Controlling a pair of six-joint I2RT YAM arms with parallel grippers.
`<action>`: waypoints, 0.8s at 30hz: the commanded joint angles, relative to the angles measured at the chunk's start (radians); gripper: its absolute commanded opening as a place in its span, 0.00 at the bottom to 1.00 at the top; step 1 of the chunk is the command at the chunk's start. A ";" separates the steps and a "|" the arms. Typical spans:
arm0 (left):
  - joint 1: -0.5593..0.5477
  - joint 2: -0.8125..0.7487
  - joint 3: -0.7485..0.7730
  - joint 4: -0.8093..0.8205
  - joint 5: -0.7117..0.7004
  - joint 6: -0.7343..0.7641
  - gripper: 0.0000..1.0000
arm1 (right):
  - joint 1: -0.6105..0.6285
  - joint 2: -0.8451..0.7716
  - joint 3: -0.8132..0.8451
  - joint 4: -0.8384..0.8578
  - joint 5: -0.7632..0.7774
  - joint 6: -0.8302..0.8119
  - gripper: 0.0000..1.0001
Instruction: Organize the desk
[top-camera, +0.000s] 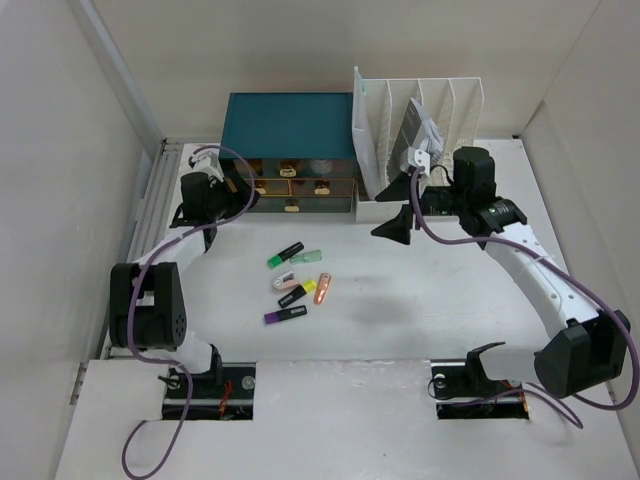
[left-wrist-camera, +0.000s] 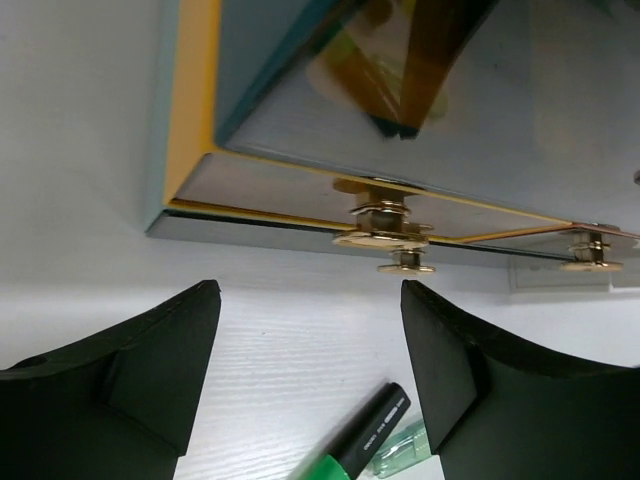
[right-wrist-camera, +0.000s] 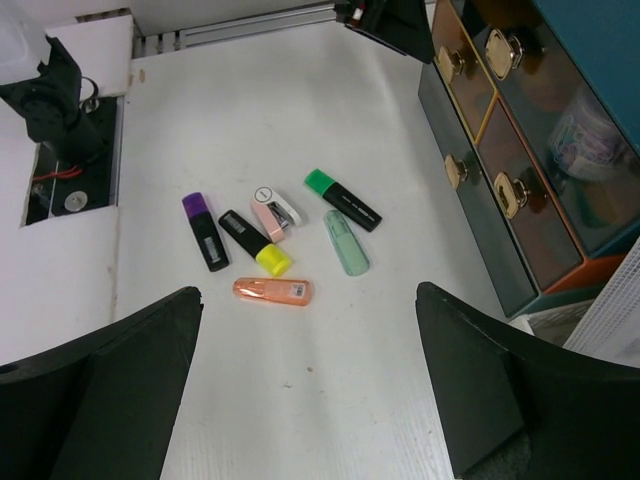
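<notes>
The large flat white counter (top-camera: 420, 310), with white walls around it, carries everything in view, and the arms stand at its near edge. At its far side a teal drawer box with brass knobs (top-camera: 290, 125) stands just beside a white slotted plastic file rack (top-camera: 420, 100) on its right. The left gripper (left-wrist-camera: 310, 290) hovers close to the box's drawer front, facing a brass knob (left-wrist-camera: 385, 225), its jaws moderately apart with nothing between them. The right gripper (right-wrist-camera: 308, 300) is spread wide and empty, near the rack's front. On the middle of the counter five highlighters and a stapler lie in a loose cluster: a green-capped black highlighter (right-wrist-camera: 342, 198), a mint green highlighter (right-wrist-camera: 346, 243), a pink and white stapler (right-wrist-camera: 275, 210), a yellow-capped black highlighter (right-wrist-camera: 253, 242), a purple-capped black highlighter (right-wrist-camera: 204, 231) and an orange highlighter (right-wrist-camera: 272, 291)
</notes>
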 joint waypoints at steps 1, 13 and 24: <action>-0.001 0.022 0.068 0.096 0.098 0.016 0.69 | -0.008 -0.029 -0.007 0.069 -0.058 0.003 0.92; 0.009 0.084 0.079 0.163 0.127 0.007 0.68 | -0.008 -0.020 -0.007 0.069 -0.058 0.003 0.92; -0.019 0.124 0.109 0.181 0.068 -0.012 0.52 | -0.017 -0.020 -0.007 0.060 -0.076 -0.006 0.92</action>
